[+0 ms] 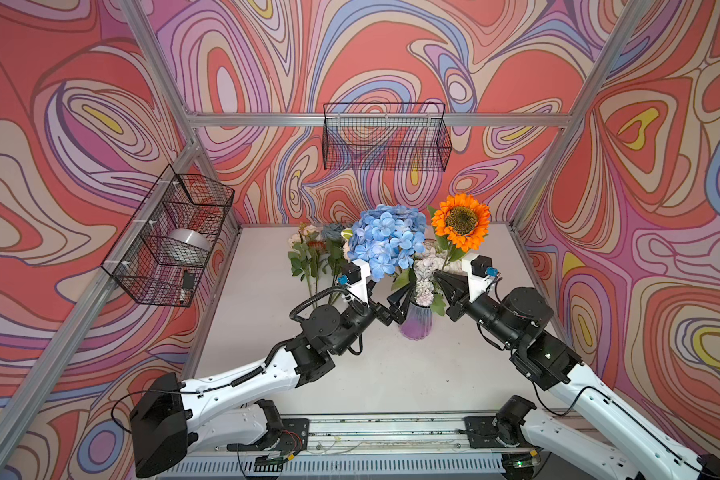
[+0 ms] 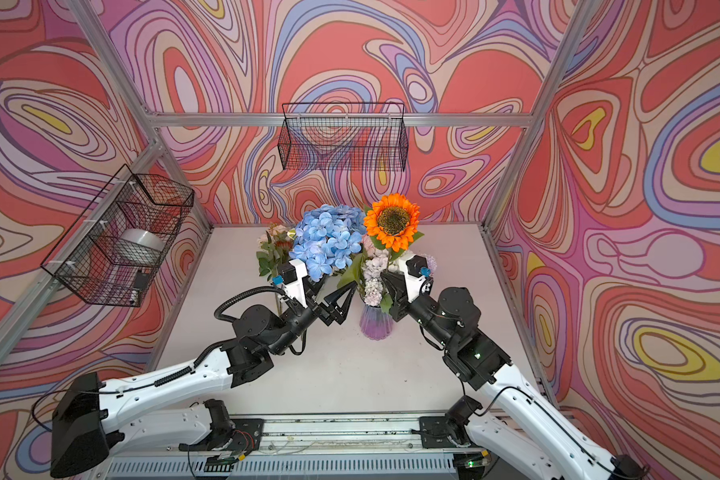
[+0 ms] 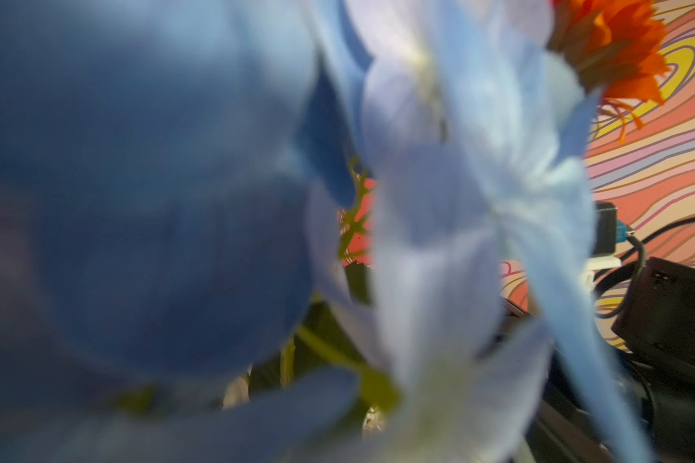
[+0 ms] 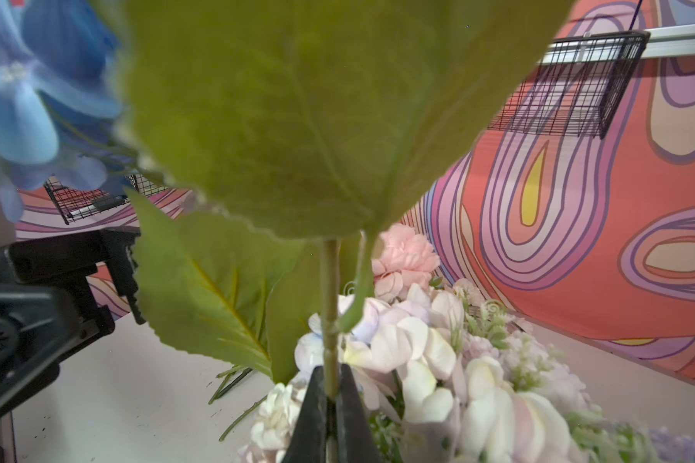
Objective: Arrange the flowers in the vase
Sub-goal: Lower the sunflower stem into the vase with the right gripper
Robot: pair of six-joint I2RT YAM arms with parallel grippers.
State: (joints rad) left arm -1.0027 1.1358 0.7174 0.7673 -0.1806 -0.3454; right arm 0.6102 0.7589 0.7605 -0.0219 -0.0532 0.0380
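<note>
Swirly pink walls, white desk [image 1: 267, 332]. Spare flowers [image 1: 312, 257] lie at the back left. The left gripper [image 1: 398, 305] reaches in high, jaws wide open and empty, beside the vase [image 1: 416, 322] under the hydrangea [image 1: 385, 241]. The right gripper [image 1: 438, 275] angles in, jaws pinched on the sunflower [image 1: 461, 221] stem. Light, top-heavy, bendy stuff, so I'd grab low on the stems.

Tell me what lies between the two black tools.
In both top views, the pale lilac flower cluster standing in the purple ribbed vase lies between the left tool and the right tool.
</note>
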